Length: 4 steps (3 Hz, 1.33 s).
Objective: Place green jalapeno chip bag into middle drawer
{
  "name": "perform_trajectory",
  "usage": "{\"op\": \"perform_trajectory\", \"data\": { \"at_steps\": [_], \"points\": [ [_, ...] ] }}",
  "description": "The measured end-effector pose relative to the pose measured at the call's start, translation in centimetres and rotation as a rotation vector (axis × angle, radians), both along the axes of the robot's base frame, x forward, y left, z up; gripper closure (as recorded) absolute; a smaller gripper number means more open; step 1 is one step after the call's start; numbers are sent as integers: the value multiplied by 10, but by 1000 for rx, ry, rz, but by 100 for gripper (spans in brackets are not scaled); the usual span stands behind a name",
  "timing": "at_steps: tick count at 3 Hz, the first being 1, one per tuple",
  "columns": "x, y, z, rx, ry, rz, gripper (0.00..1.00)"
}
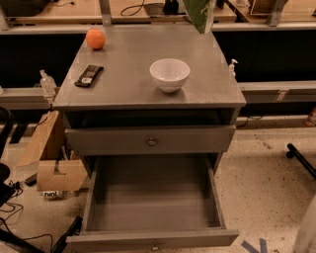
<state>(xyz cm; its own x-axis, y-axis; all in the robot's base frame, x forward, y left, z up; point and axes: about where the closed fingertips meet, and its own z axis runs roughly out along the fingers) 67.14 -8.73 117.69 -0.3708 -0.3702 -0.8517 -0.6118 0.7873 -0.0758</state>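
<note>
Camera view shows the glossy green foil chip bag (198,15) dangling at 12 o'clock, my gripper out of frame above it, its grip untellable, and the open grey drawer (153,197) at 6 o'clock not yet filled.
</note>
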Motion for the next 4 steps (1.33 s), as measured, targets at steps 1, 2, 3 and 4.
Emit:
{"op": "perform_trajectory", "data": {
  "at_steps": [1,2,3,4],
  "points": [
    [2,3,-4,-2,-1,-12,100],
    [41,20,-10,7,-52,-33,100],
    [92,36,-19,-17,-122,-66,100],
    [152,44,-40,-52,-179,-130,100]
  ]
}}
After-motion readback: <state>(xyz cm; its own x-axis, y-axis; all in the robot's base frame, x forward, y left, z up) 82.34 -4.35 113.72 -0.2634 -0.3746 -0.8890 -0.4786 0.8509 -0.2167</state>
